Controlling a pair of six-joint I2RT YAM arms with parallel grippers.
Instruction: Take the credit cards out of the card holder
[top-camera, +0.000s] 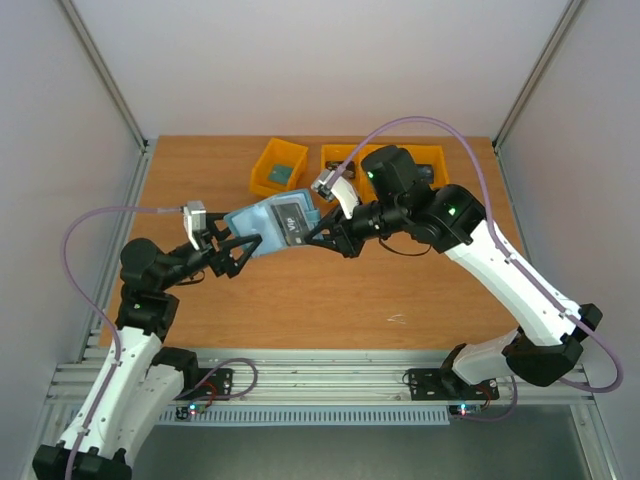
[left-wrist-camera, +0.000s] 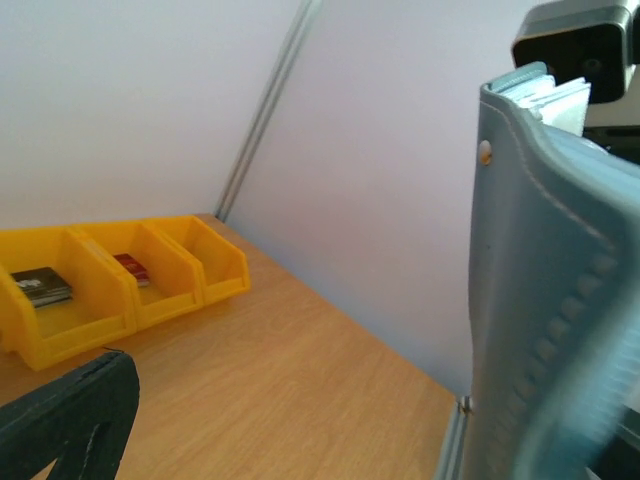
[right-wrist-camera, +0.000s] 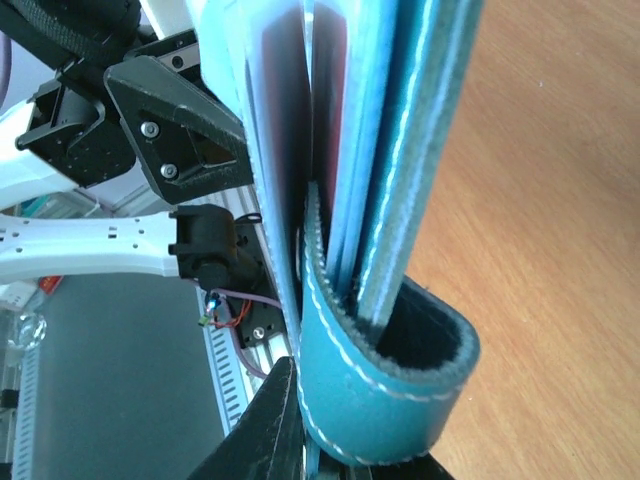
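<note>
Right tool (top-camera: 320, 232) pinches the card holder (top-camera: 255, 218) aloft; left tool (top-camera: 248, 250), spread around its edge, should next grasp the card holder.

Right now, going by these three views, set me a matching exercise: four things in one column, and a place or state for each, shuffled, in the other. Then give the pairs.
Things:
1 card holder
2 left hand
3 right hand
4 yellow bins

Places and states:
A on the far side of the table
B open
C held up in the air
D shut on the card holder

Pairs: 1-C; 2-B; 3-D; 4-A
</note>
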